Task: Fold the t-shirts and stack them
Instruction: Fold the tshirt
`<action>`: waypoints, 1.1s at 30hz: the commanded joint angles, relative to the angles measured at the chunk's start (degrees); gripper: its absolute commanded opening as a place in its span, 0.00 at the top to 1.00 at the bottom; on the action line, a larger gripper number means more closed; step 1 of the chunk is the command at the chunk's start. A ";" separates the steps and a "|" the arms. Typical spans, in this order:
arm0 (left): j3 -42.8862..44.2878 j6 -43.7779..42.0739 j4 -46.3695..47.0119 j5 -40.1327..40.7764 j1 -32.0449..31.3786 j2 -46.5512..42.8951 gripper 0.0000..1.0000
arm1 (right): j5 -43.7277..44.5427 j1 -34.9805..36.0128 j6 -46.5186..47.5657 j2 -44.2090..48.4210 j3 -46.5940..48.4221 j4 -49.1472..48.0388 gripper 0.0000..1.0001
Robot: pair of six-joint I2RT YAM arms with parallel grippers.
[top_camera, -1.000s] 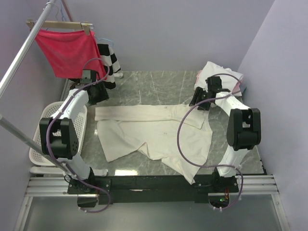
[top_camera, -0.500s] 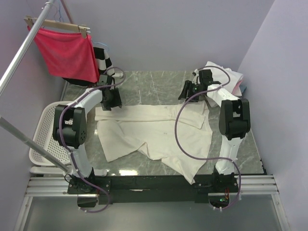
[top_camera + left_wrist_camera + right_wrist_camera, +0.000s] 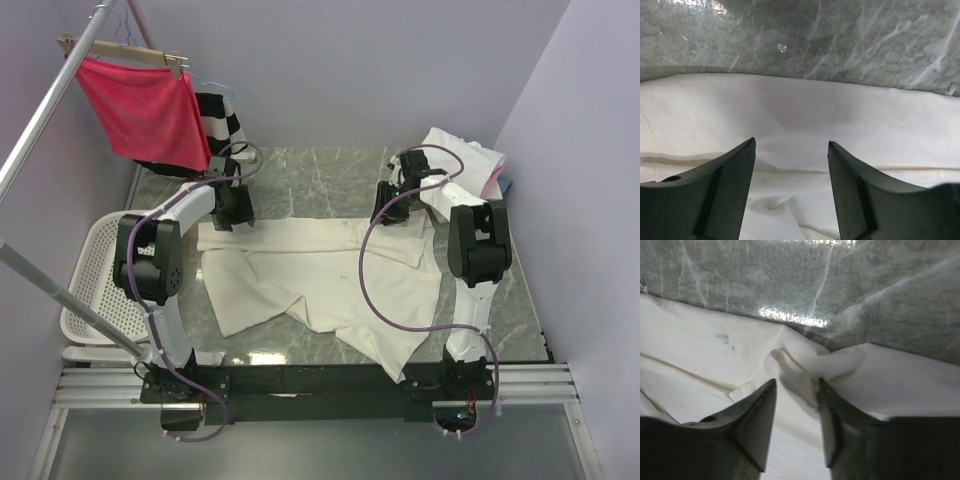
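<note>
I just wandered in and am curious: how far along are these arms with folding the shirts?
Much looks done. A stack of shirts sits in the far right corner. In hand: one cream t-shirt lies spread and rumpled, with the left gripper and right gripper over its far edge, jaws open. Left: folding it and stacking.

Marble table [image 3: 300, 180] carries spread cream t-shirt [image 3: 330, 280], shirt stack [image 3: 465, 155]

The right gripper [image 3: 796, 386] hangs low over a cream t-shirt [image 3: 700, 360], its dark jaws standing apart. The cloth is rucked into a ridge running into the gap between them. Beyond the shirt's edge lies grey marbled tabletop [image 3: 790, 275].
</note>
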State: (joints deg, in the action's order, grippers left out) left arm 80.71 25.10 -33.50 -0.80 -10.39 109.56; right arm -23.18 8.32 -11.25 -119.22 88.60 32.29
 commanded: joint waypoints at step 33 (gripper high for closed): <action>-0.38 -1.02 0.19 0.36 -1.74 -0.22 0.34 | 7.60 17.34 -12.30 30.96 -33.57 1.90 0.40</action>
State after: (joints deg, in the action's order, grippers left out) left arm 80.58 24.69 -33.69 -0.64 -11.29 109.75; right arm -18.00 22.96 -18.87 -94.45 58.63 35.42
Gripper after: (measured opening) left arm 0.655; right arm 0.462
